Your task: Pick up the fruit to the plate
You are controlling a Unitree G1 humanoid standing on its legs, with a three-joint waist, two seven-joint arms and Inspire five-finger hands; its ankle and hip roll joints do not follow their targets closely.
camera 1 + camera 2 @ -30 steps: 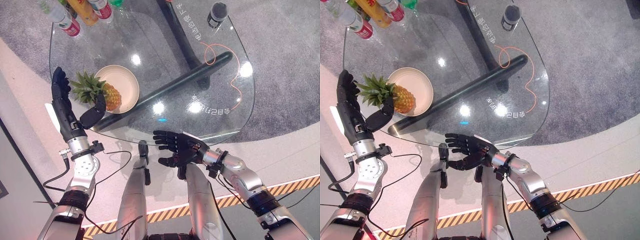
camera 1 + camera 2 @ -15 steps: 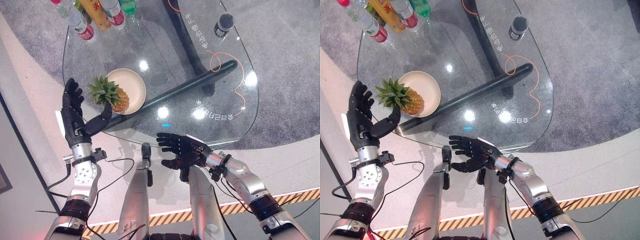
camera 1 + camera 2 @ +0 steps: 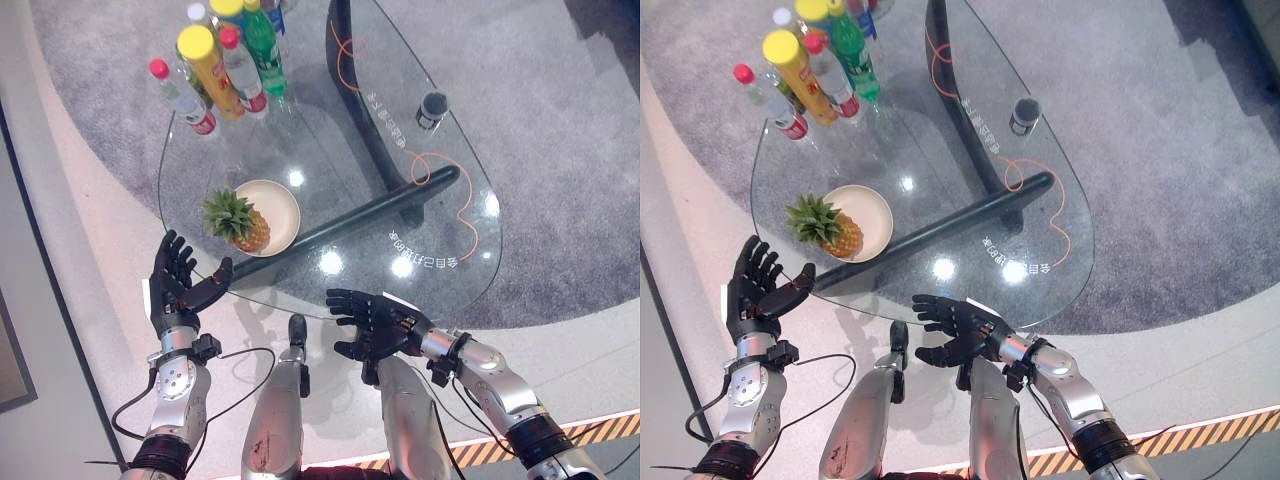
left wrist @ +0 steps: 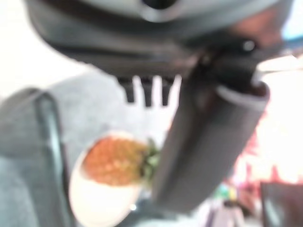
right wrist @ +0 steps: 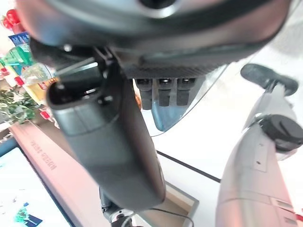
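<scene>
Since a second ago, the left hand has moved away from the spiky yellow pineapple and pulled back off the surface's near left edge; the camera has also lifted.

From the left eye view, the pineapple lies on its side with its yellow body on the round cream plate and its green leaves poking over the plate's left rim. The plate sits near the left edge of the clear glass surface. The left hand is spread wide, holding nothing. The right hand hangs just off the near edge, fingers loose and apart, holding nothing. A bunch of plastic drink bottles stands at the far left corner.

From the right eye view, a small dark round cup stands near the far right edge.

From the left wrist view, the pineapple on the plate shows past the straight fingers.

From the right wrist view, the fingers are straight and empty.
</scene>
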